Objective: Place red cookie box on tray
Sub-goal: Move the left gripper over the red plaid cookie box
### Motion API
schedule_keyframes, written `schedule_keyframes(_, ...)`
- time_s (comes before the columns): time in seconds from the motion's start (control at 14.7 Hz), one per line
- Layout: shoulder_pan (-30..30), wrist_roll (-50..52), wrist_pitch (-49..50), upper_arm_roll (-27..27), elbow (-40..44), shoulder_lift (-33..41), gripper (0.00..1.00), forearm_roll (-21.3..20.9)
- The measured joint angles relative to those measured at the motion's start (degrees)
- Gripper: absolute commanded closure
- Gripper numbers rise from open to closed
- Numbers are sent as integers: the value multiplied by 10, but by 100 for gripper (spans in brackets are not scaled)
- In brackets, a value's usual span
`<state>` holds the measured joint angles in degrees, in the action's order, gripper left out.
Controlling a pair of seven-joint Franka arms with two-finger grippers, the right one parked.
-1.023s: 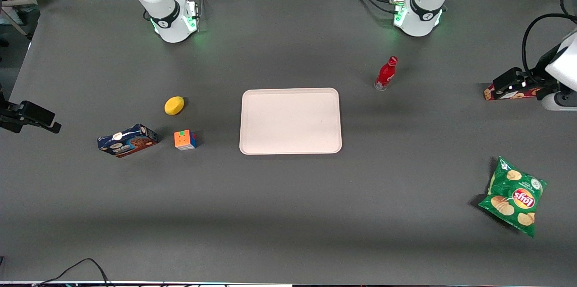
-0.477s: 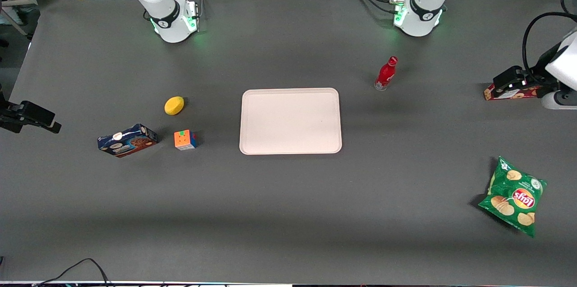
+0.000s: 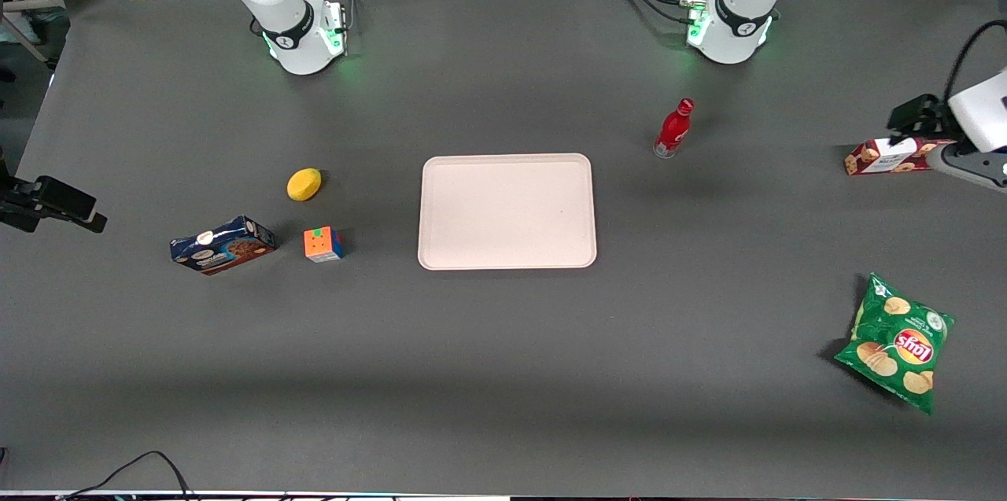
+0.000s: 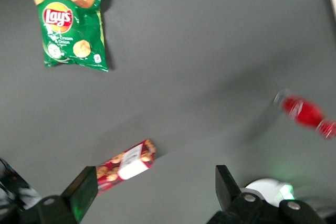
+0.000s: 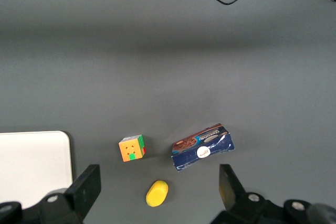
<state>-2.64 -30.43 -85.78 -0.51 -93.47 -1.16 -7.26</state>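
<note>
The red cookie box (image 3: 889,157) (image 4: 126,166) lies flat on the table at the working arm's end, its white label facing up. My left gripper (image 3: 948,147) (image 4: 155,187) hangs above it, open with nothing between its fingers. In the wrist view the box's one end sits close to one finger (image 4: 84,192), and the rest of the gap shows bare table. The arm covers the box's end nearest the table edge in the front view. The pale tray (image 3: 440,249) lies at the table's middle with nothing on it.
A red bottle (image 3: 674,129) (image 4: 304,114) stands between tray and box. A green chips bag (image 3: 897,344) (image 4: 68,22) lies nearer the front camera. A lemon (image 3: 304,184), colour cube (image 3: 323,244) and blue cookie box (image 3: 223,244) lie toward the parked arm's end.
My gripper has drawn back toward the table's end, uncovering more of the red cookie box. The box has not moved.
</note>
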Motion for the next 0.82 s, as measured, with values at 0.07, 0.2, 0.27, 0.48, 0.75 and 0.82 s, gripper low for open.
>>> schedule_keyframes(0.07,0,-66,-7,16,-6,-2,0,-8)
schedule_keyframes(0.2,-1,-216,-61,46,-28,-5,0,-25)
schedule_keyframes(0.27,-1,-298,-100,61,-42,-5,0,-30)
schedule_keyframes(0.48,-5,-519,-192,101,-80,-5,0,-31)
schedule_keyframes(0.75,-27,-676,-254,123,-129,-5,0,-21)
schedule_keyframes(0.82,-33,-689,-255,125,-136,-5,0,-19)
